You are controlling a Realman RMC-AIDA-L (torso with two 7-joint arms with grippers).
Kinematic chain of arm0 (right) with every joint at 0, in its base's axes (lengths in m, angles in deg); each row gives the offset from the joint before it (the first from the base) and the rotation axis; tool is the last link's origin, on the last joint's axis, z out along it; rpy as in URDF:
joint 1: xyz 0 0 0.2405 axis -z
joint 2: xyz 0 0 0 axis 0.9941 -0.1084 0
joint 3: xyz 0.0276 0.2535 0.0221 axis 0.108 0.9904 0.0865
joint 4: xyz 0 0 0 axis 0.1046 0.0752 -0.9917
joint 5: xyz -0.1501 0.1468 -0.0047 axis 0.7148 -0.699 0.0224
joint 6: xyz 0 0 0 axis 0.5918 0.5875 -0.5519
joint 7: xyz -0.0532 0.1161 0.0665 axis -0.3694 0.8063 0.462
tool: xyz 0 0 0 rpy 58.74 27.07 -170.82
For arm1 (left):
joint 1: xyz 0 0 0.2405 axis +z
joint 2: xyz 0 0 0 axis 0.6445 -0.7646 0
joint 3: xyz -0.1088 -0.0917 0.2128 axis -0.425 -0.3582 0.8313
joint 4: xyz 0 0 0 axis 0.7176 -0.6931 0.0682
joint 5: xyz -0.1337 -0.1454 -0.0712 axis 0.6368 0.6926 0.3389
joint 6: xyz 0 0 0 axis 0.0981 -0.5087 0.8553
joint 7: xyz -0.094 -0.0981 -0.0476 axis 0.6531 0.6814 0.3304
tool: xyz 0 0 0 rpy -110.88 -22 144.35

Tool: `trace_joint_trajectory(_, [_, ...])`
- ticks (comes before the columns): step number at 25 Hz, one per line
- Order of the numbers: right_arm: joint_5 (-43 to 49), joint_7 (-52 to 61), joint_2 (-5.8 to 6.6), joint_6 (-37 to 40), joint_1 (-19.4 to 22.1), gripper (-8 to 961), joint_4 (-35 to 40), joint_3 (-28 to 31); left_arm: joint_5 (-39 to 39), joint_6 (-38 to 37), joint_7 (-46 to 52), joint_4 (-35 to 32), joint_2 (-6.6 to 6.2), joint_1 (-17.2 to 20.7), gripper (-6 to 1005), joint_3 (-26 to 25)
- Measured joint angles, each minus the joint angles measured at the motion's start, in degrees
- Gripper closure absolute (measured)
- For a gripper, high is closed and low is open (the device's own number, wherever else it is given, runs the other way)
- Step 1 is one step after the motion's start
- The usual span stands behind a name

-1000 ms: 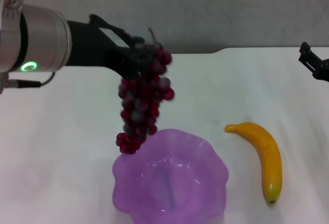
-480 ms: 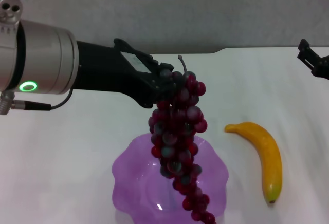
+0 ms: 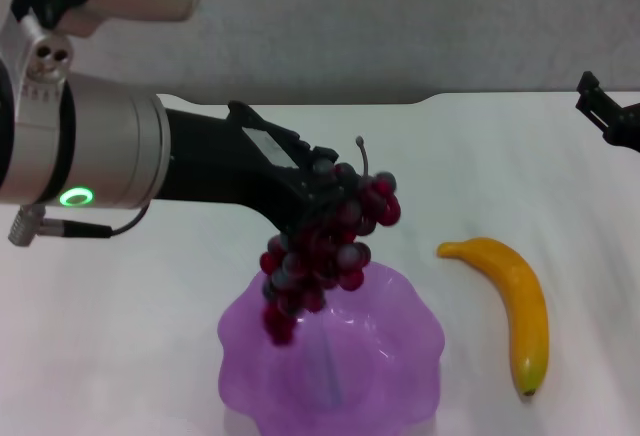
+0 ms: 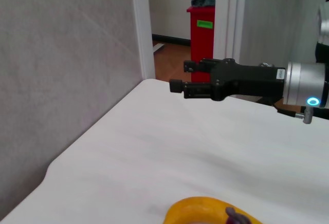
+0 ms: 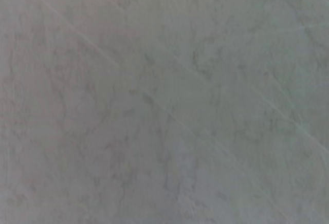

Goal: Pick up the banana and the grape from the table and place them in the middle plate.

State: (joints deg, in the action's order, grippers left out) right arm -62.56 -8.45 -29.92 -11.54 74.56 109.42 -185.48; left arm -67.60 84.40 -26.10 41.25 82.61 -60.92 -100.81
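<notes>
My left gripper [image 3: 318, 194] is clamped on the grape bunch [image 3: 320, 246] near its stem; bunch hangs over the purple plate [image 3: 400, 356], lowest grapes inside the rim. Banana [image 3: 515, 306] lies on the table [image 3: 120, 306], just right of plate. Right gripper [image 4: 177, 82] parked far right, fingers parted, empty.

We are seeing a red cabinet [image 4: 203, 38] with a green label [image 4: 204, 24] standing well beyond the right claw [image 4: 178, 76], past a white door frame [image 4: 141, 29]. Brown flooring [image 4: 172, 59] is showing behind that claw, and a grey wall [image 4: 67, 54] is rising near it.
</notes>
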Motion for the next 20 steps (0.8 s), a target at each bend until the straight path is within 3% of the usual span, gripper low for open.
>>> trace_joint_trajectory(11, [0.09,0.03,-0.09,0.00,-0.02,81,-0.03,0.00,-0.38,-5.01,-0.28,-8.60,-0.01,0.24,769,5.68])
trace_joint_trajectory(20, [0.05,-0.01,-0.09,0.00,-0.09,81,-0.03,0.00,-5.93,-10.85,-0.55,-18.12,-0.06,-0.02,769,11.48])
